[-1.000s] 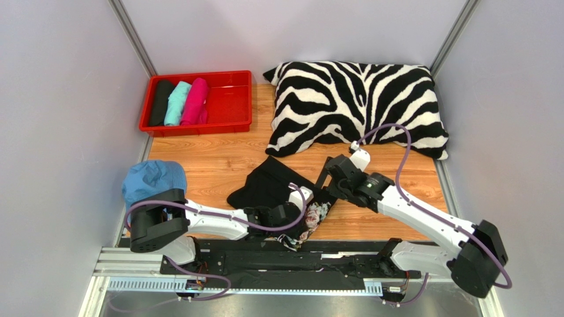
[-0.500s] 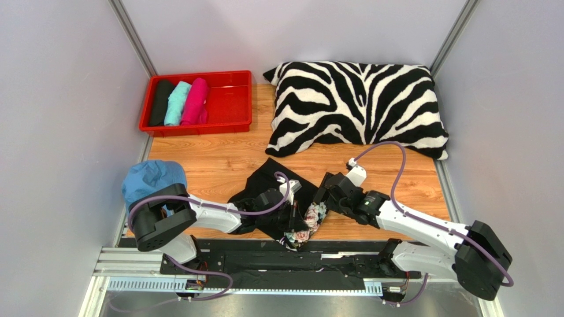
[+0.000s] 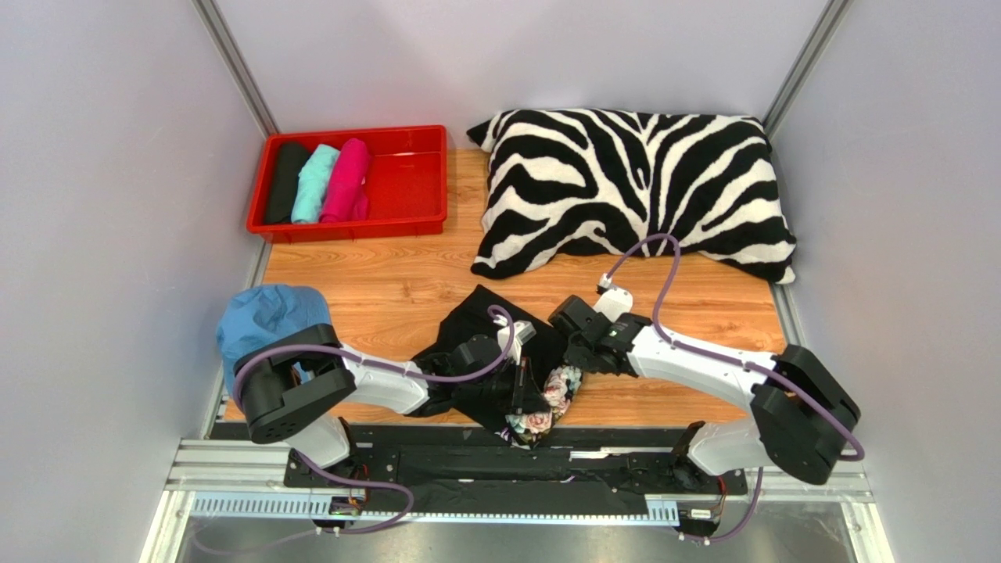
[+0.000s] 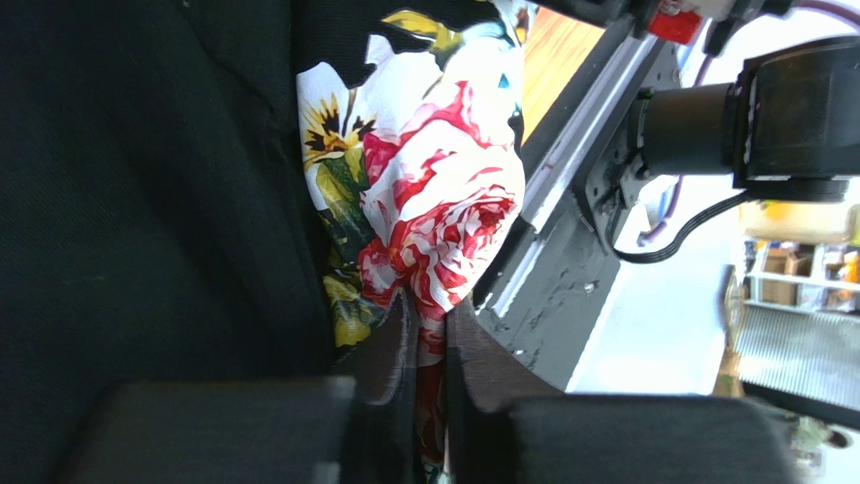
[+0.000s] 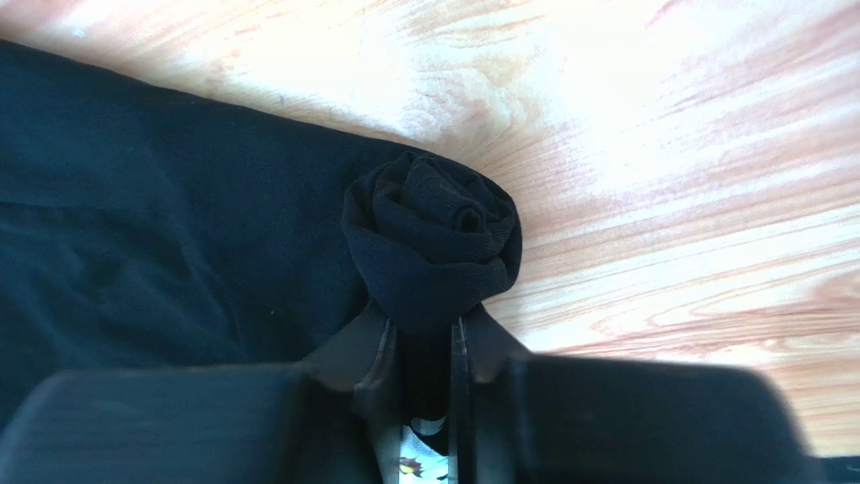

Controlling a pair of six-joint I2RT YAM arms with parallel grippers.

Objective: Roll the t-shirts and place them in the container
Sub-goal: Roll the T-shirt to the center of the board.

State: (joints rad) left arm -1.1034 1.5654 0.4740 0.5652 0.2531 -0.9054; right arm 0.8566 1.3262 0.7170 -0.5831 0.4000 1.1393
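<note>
From above: the large black cotton t-shirt (image 3: 476,334) lies bunched on the wooden worktop (image 3: 376,287), close to the front edge, between the two arms. The left pincer (image 3: 518,387) and right pincer (image 3: 562,361) are both down on it, by its flowered patch (image 3: 552,393). At the back left, a red plastic tray (image 3: 417,176) holds rolled black (image 3: 284,182), teal (image 3: 313,182) and pink (image 3: 348,180) t-shirts, with a zebra-striped pillow (image 3: 629,188) beside it.

Left wrist: the left pincer (image 4: 429,348) is clamped on the shirt's rose-printed fabric (image 4: 434,202).

Right wrist: the right pincer (image 5: 424,348) is pinched tight on the shirt's rolled black end (image 5: 432,237), with bare wood alongside.
</note>
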